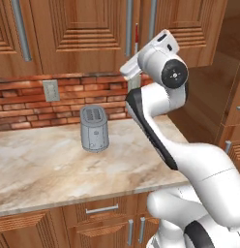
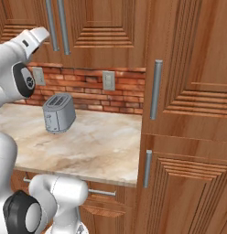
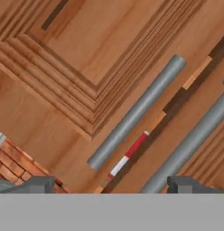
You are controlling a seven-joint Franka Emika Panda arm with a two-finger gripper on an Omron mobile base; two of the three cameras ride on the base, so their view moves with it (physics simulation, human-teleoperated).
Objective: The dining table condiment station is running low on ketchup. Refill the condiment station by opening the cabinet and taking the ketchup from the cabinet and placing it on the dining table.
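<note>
Facing the cabinet (image 3: 86,58) at close range, the gripper (image 3: 111,185) has its two dark fingertips (image 3: 39,184) set wide apart at the bottom of the hand view, with nothing between them. The fingertip bases are cut off by the lower edge.

In the hand view, the two cabinet doors meet at a narrow dark gap that runs diagonally. Through this gap a thin sliver of the ketchup (image 3: 134,146) shows: a red strip with a pale section below it. The rest of the bottle is hidden behind the doors, so its full shape cannot be made out. One silver bar handle (image 3: 136,113) lies just beside the gap on one side; a second bar handle (image 3: 190,144) lies on the other side and is cut off at the frame edge.

In the left base view, the same red sliver (image 1: 137,36) shows in the seam between the doors, directly above the robot's wrist. The gripper itself is hidden behind the wrist there.

Below the cabinet, a grey toaster (image 1: 94,128) stands upright on the marble bench (image 1: 39,169), near the brick wall (image 1: 25,104). A wall outlet (image 1: 51,90) sits on the brick to the left of the toaster.

In the right base view, a tall wooden unit (image 2: 188,114) blocks the right side.
</note>
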